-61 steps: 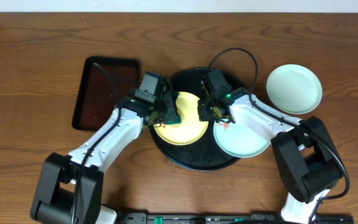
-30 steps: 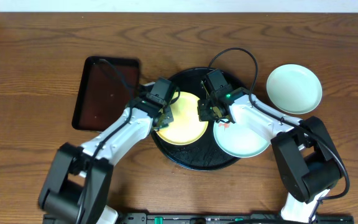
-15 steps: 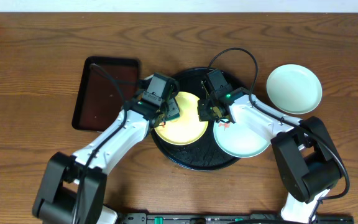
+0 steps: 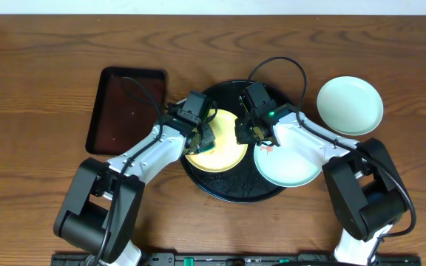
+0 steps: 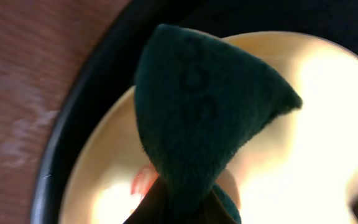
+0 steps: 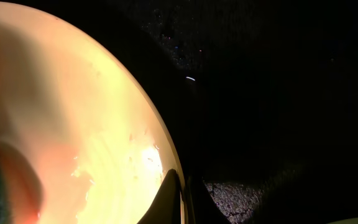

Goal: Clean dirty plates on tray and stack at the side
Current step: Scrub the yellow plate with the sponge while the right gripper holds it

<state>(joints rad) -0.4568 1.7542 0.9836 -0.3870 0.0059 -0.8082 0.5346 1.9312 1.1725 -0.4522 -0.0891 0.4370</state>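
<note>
**a:** how are the arms sitting here?

**b:** the left arm comes in from the lower left of the overhead view, elbow bent, forearm angling up and right onto the tray [image 4: 228, 186]. the left gripper [image 4: 200, 131] is over the left part of the yellow plate [image 4: 224, 151], clamped tight on a dark green cloth [image 4: 207, 135].

**a:** and its wrist cam?

**b:** the cloth [image 5: 197, 112] is pinched at the bottom edge of the frame and fans up to a blunt point, lying over the plate. there's a red-orange smear [image 5: 143, 180] on the plate, touching the cloth's lower left edge. the tray rim curves down the left side, with the table [image 5: 17, 81] beyond it.

**a:** right arm?

**b:** it starts at the lower right of the overhead frame and reaches up and left, passing over the mint plate [image 4: 291, 168] in the right part of the tray. a small green light glows on it near the wrist. the right gripper [image 4: 242, 137] is closed on the yellow plate's right rim. in the right wrist view its fingers [image 6: 166, 194] meet at bottom centre with the plate's edge between them. the plate fills the left of that frame and the black tray the right.

**a:** anything off the tray?

**b:** a second mint plate [image 4: 350, 106] sits on the table at upper right, clear of the tray. a brown tray [image 4: 124, 107] is at upper left, just beside the black one.
</note>
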